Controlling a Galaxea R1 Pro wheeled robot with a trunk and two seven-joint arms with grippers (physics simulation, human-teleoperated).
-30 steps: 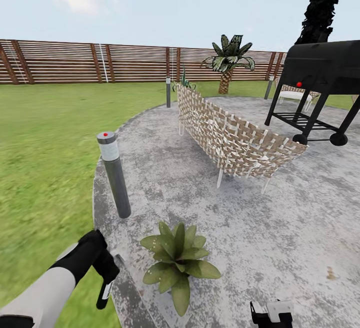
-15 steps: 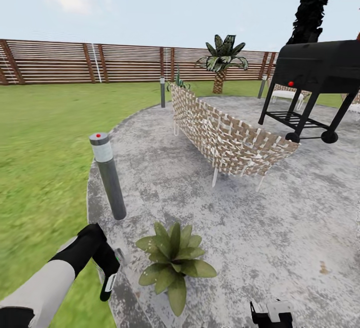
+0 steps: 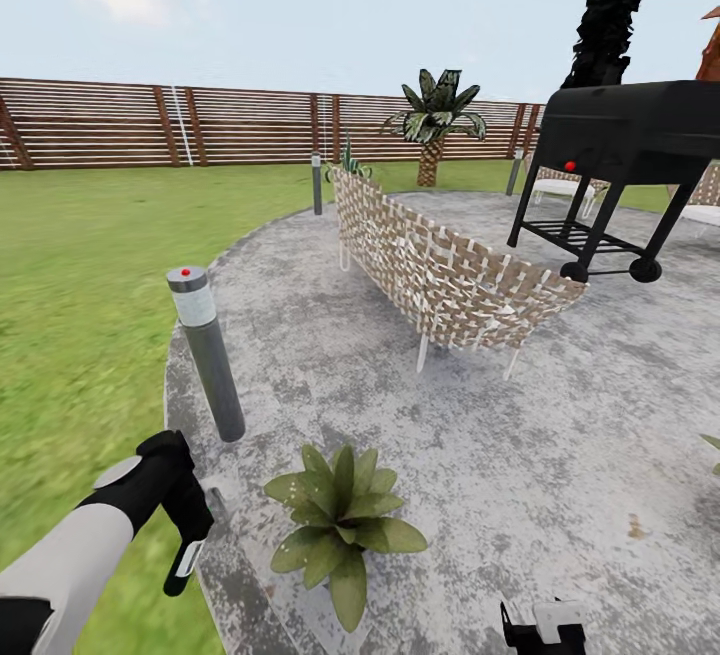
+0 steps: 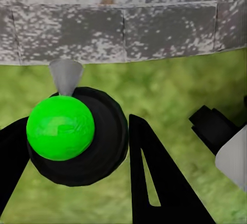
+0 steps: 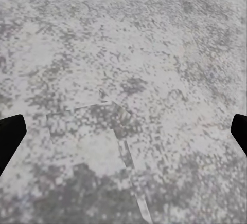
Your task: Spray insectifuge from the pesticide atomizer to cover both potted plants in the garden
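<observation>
your left gripper [image 4: 77,147] clamps the slim black atomizer bottle [image 3: 185,557] | right gripper [image 5: 123,131] spread wide over grey stone patio [image 3: 500,435] | speckled broad-leaved potted plant [image 3: 343,520] just beside the bottle

I'm looking across a round grey stone patio [image 3: 480,435] with green lawn [image 3: 80,275] to its left. A brown slatted wooden fence [image 3: 150,125] runs along the far side under pale, hazy sky. On the patio stands a woven tan-and-white wicker sofa [image 3: 440,270], with a black wheeled barbecue grill [image 3: 620,150] to its right. A tall grey bollard lamp [image 3: 205,355] marks the near-left patio edge; a palm [image 3: 435,120] rises by the fence.
</observation>
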